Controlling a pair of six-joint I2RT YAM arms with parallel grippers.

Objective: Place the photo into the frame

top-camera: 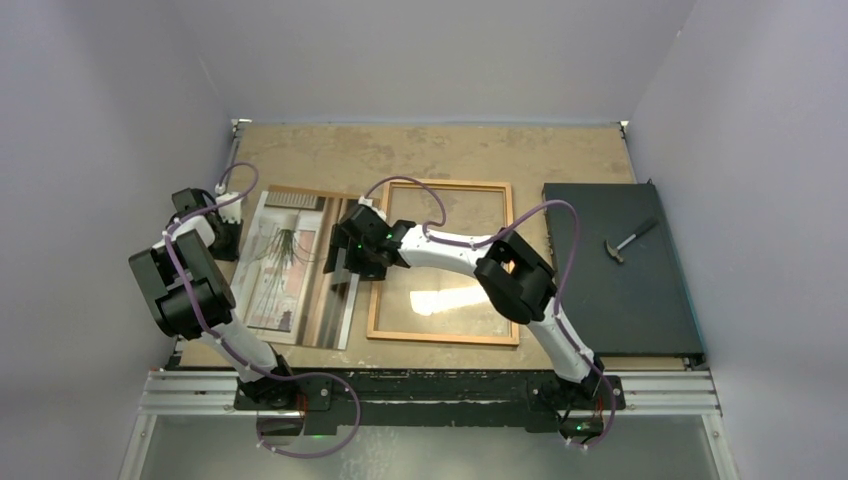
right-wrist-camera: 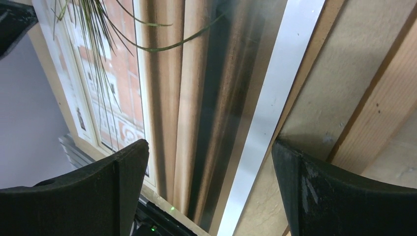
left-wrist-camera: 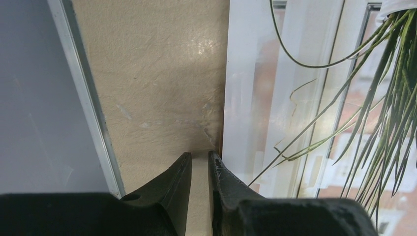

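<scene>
**Photo flat on table, left of frame; both grippers at its edges**

Obs. 1: The photo point(top-camera: 285, 270) lies face up on the table point(top-camera: 450, 150), its long sides running away from the arms and slightly skewed. The print shows a building with trailing plant leaves across it. It is outside the frame point(top-camera: 443, 337). The frame lies flat just to its right, with a narrow strip of table between the two.

Obs. 2: The left gripper point(left-wrist-camera: 199, 160) sits low at the photo's left edge. Its fingers point(left-wrist-camera: 223, 182) are drawn almost together. Only a thin slit of table shows between them, and nothing is gripped. One fingertip is right against the photo's white margin, but I cannot tell whether it touches.

Obs. 3: The right gripper point(right-wrist-camera: 209, 145) hangs over the photo's right edge with its fingers spread wide and holding nothing. One finger is above the printed area. The other is above the strip of table beside the frame's left rail. Between them run the print's beige and dark bands and its white border.

Obs. 4: A black slab point(top-camera: 610, 290) lies at the right of the table, well apart from the frame. A small hammer point(top-camera: 630, 240) rests on top of it.
</scene>
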